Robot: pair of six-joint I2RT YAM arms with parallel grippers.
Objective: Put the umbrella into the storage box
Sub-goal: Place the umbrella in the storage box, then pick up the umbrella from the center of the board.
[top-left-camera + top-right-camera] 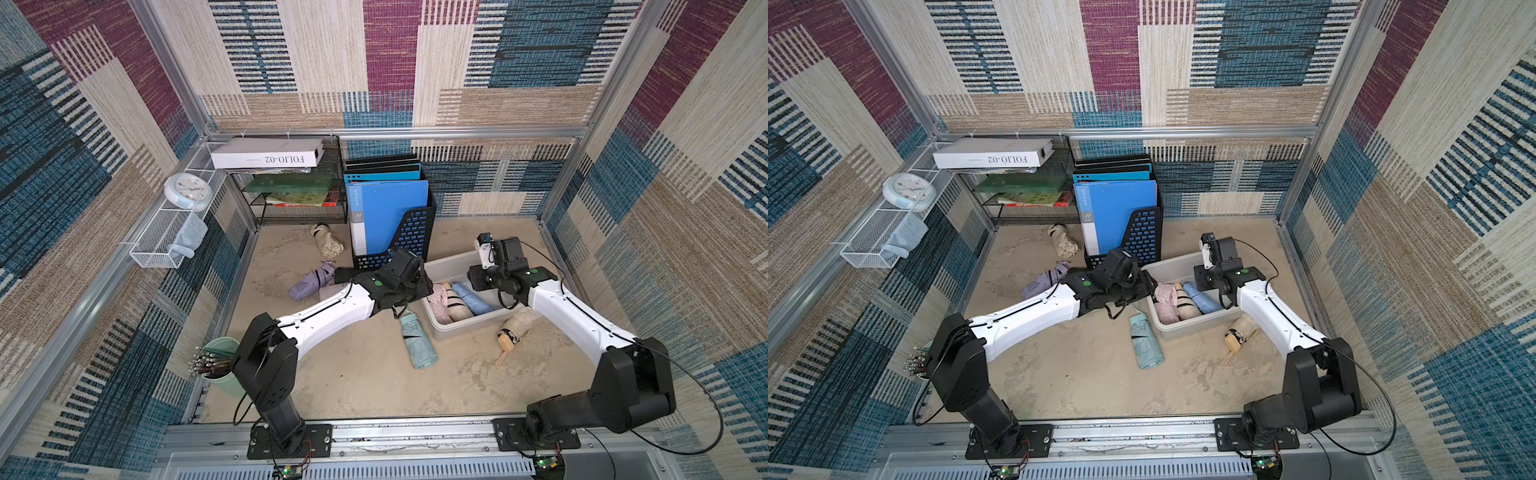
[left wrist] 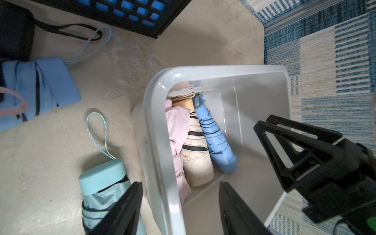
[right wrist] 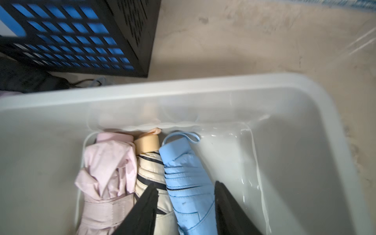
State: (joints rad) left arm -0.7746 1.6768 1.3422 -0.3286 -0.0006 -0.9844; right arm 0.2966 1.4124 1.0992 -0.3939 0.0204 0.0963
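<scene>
In both top views the storage box (image 1: 469, 327) sits on the desk (image 1: 353, 382). In the left wrist view the left pincer (image 2: 180, 184) stands apart above its rim, empty. In the right wrist view the right pincer (image 3: 186, 185) stands apart well above the blue umbrella (image 3: 187, 179), which lies creased inside the box. We judge it best to rise straight up, without snagging the fabric.

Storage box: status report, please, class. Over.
Left gripper open over storage box rim. Right gripper open, well above blue umbrella inside. Mint umbrella on table beside box. Nothing blocking box.
</scene>
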